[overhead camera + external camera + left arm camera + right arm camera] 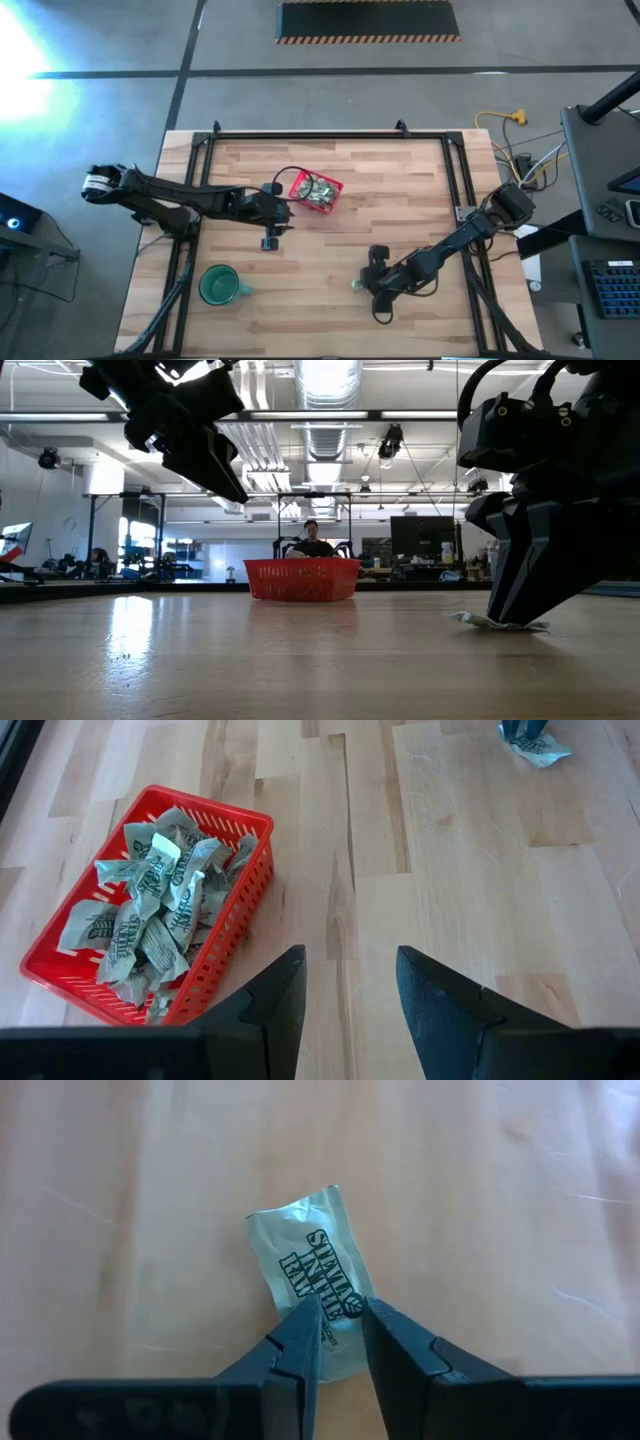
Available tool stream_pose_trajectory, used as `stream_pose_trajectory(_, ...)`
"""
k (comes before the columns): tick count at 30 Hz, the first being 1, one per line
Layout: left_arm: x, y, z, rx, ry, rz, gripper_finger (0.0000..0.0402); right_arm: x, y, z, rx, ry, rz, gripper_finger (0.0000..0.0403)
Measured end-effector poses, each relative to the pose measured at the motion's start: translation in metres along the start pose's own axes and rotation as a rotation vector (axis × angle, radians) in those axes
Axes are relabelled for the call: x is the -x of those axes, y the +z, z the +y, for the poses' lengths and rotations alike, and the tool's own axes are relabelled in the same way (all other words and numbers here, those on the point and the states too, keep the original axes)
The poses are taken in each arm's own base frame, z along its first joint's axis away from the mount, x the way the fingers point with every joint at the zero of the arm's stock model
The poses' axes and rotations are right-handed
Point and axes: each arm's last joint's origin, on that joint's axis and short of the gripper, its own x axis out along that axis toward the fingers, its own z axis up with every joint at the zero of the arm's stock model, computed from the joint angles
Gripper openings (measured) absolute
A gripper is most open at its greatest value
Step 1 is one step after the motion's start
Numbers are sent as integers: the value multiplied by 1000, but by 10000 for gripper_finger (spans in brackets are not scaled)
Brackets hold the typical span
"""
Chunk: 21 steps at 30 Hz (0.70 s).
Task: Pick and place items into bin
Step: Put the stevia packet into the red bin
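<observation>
Wrapped packet (310, 1285) lying flat on table under right gripper's parted fingers for lifting toward red basket (317, 190); left gripper (348, 982) parted, hovering beside basket.

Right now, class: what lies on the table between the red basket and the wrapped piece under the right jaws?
Only bare wood separates the red basket and wrapped piece, as the left wrist view shows.

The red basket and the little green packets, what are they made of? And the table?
The red basket looks like glossy molded plastic, with slotted mesh walls. The packets inside it, and the one at the right claw, look like thin crinkly plastic or foil wrap, shiny and creased with print. The table looks like pale wood planks with visible grain.
</observation>
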Motion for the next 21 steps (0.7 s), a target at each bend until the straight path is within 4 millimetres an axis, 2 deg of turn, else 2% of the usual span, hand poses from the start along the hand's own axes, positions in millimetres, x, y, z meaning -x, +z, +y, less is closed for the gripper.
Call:
stream_pose_trajectory(6,0,0,0,-1,0,-1,141,3,-1,-3,4,-37,12,88)
stream_pose_trajectory(15,0,0,0,-1,0,-2,141,4,1,-2,1,-31,9,149)
stream_pose_trajectory(21,0,0,0,-1,0,-2,141,5,3,0,-1,22,26,175)
